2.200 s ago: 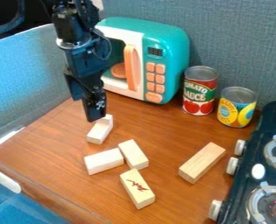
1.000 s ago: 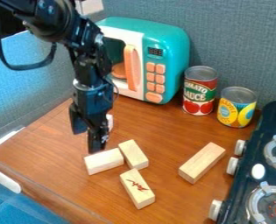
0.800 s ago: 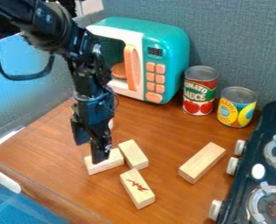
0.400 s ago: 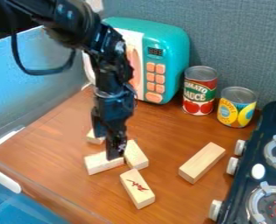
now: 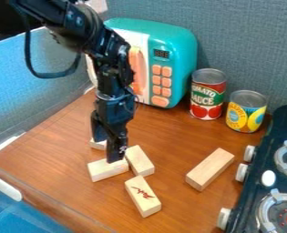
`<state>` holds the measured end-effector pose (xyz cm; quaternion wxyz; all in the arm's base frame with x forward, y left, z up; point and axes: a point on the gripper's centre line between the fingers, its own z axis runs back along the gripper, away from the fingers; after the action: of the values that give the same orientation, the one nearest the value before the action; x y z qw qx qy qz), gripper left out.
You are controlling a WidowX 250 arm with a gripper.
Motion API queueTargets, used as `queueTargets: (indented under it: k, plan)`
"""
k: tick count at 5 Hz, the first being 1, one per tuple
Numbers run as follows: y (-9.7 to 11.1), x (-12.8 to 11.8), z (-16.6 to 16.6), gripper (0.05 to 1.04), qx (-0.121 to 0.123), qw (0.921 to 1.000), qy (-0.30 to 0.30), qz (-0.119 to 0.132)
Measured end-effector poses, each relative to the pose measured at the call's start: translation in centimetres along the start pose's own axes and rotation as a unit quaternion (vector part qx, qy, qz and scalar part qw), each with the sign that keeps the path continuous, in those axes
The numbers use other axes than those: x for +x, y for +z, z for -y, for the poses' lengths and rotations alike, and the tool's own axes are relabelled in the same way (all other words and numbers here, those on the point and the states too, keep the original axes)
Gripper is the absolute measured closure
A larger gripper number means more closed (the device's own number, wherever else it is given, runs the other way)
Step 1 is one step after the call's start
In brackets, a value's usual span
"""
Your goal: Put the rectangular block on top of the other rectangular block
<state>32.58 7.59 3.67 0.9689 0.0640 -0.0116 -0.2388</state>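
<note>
The tool (image 5: pixel 115 158) hangs at one end of a plain block (image 5: pixel 104 170); it is open. A second block (image 5: pixel 140 161) lies close by at three o'clock, a red-marked block (image 5: pixel 143 195) at five, a longer block (image 5: pixel 210 169) well out at three, all on the bench (image 5: pixel 179 136).

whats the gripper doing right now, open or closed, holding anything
Gripper: over the near-left group of blocks, at the pale block; open, not holding anything.
</note>
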Motion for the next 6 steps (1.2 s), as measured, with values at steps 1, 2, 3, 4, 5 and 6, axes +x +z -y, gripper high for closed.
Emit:
queueTargets:
  k: [1, 2, 3, 4, 5, 6]
  plan:
    - [-0.3, -0.2, 0.0, 0.083, -0.006, 0.9999, 0.006, -0.006]
    - [-0.6, -0.4, 0.6, 0.083, -0.015, 0.9998, 0.010, -0.002]
    - [-0.5, -0.7, 1.6, 0.083, -0.035, 0.9994, 0.002, 0.004]
    - [-0.2, -0.8, 1.7, 0.083, -0.040, 0.9992, -0.002, 0.002]
    - [-0.8, -0.6, 1.1, 0.083, -0.028, 0.9996, 0.006, -0.008]
    - [-2.6, -0.3, 0.9, 0.083, -0.031, 0.9989, 0.004, -0.036]
